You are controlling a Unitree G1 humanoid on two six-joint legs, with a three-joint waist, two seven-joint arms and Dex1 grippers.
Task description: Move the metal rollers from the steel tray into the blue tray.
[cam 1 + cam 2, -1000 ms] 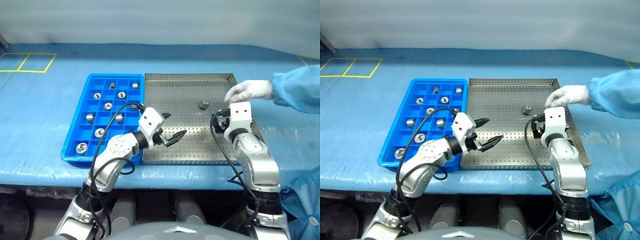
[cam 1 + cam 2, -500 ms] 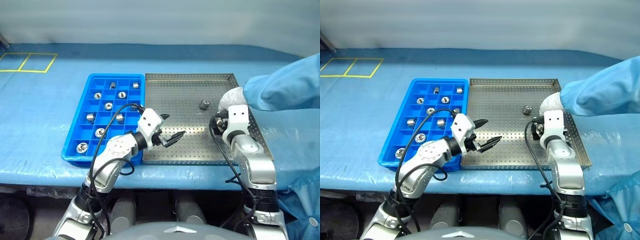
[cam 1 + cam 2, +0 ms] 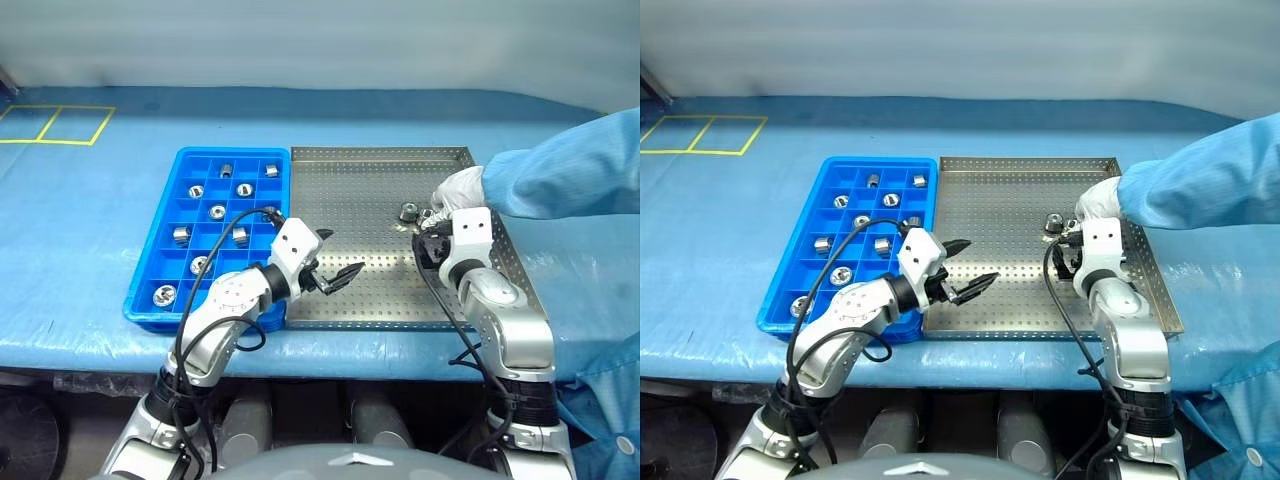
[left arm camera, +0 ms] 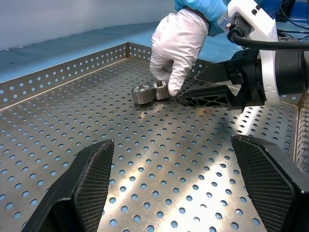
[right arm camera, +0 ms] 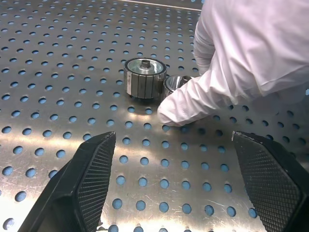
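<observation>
Since a second ago, a person's gloved hand point(image 3: 458, 187) has reached into the steel tray point(image 3: 350, 180), touching a second roller point(image 5: 175, 85) beside the first roller point(image 5: 144, 78) at three o'clock, directly ahead of the spread right gripper point(image 4: 203, 87). Left gripper point(image 3: 335, 262) hovers spread; other rollers point(image 3: 217, 211) fill the blue tray point(image 3: 150, 230) at nine.

Blue table point(image 3: 90, 215) — blue tray point(image 3: 160, 230), steel tray point(image 3: 375, 290) adj.

The blue tray point(image 3: 150, 290) lies on the surface point(image 3: 80, 220), touching the left side of the steel tray point(image 3: 370, 300). Several metal rollers point(image 3: 217, 211) sit in its compartments. Two more rollers point(image 5: 145, 77) lie side by side in the steel tray's right half, under a person's gloved hand point(image 3: 458, 188).
</observation>
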